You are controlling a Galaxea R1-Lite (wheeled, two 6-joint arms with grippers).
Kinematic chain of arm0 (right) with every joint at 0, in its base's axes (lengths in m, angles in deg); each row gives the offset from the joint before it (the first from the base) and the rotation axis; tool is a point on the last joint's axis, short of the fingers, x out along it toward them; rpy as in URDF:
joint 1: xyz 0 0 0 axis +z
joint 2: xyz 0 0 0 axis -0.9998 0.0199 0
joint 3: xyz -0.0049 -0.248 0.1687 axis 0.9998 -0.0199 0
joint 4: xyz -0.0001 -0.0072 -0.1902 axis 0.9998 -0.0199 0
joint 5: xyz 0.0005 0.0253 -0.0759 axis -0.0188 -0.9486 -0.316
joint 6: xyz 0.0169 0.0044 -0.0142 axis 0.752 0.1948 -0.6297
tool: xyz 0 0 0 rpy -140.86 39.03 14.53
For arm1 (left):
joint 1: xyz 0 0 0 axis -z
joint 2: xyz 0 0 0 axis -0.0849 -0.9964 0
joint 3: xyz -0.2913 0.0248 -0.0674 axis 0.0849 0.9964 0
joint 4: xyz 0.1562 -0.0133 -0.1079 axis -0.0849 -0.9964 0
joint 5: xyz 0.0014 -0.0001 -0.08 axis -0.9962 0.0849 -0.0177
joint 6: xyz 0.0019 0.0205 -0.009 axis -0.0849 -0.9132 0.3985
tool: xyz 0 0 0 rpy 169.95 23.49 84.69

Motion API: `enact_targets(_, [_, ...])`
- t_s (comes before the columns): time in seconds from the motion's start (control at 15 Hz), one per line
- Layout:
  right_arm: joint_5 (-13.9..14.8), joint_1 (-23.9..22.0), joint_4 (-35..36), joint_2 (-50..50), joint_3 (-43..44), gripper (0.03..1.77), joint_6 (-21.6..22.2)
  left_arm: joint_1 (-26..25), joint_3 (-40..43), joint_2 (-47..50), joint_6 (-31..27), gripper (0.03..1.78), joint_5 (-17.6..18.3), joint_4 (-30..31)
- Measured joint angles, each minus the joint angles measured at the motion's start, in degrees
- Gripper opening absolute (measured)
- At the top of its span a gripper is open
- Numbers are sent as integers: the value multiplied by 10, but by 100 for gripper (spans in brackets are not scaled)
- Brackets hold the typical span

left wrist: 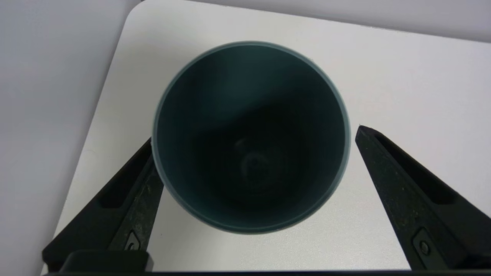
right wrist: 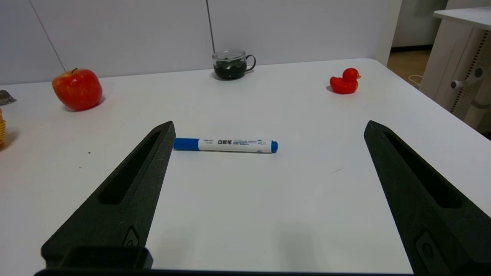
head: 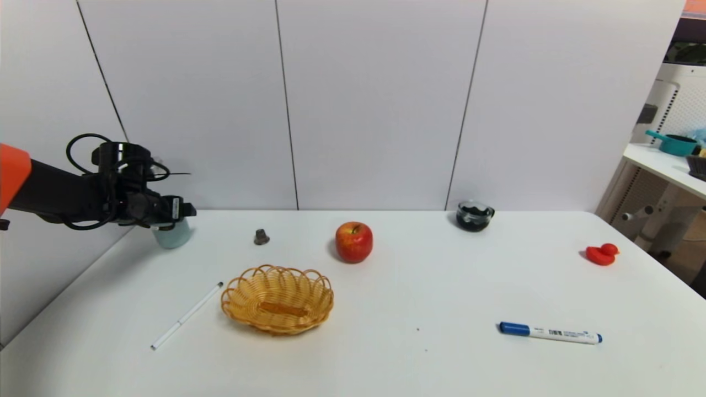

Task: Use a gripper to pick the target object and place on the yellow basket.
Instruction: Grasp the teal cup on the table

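The pale blue-green cup (head: 172, 237) stands upright at the table's far left corner, close to the wall. My left gripper (head: 169, 219) hangs right over it, open. In the left wrist view I look down into the cup's dark teal inside (left wrist: 251, 115), with the left gripper (left wrist: 255, 135) straddling the rim: one finger (left wrist: 134, 191) lies against or just under the rim, the other finger (left wrist: 399, 184) stands a little apart. The yellow basket (head: 325, 288) sits empty at the front centre-left. My right gripper (right wrist: 269, 124) is open over bare table, out of the head view.
A red apple (head: 354, 241) and a small grey object (head: 261, 237) lie behind the basket. A thin white pen (head: 186, 316) lies to its left. A dark glass cup (head: 474, 215), a red duck (head: 601, 254) and a blue marker (head: 550, 333) are on the right.
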Motion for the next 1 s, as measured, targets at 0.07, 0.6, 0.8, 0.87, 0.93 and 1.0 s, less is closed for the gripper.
enact_targets(0.07, [0,0,0,0,0,170,0,0,0,-3,-5,169,0,6])
enact_targets(0.6, [0,0,0,0,0,170,0,1,1,-34,-8,169,0,44])
enact_targets(0.8, [0,0,0,0,0,170,0,1,0,-44,-8,169,0,64])
enact_targets(0.87, [0,0,0,0,0,170,0,1,0,-47,-9,169,0,68])
enact_targets(0.93, [0,0,0,0,0,170,0,1,0,-49,-10,169,-1,69])
enact_targets(1.0, [0,0,0,0,0,170,0,2,0,-51,-10,169,-1,69])
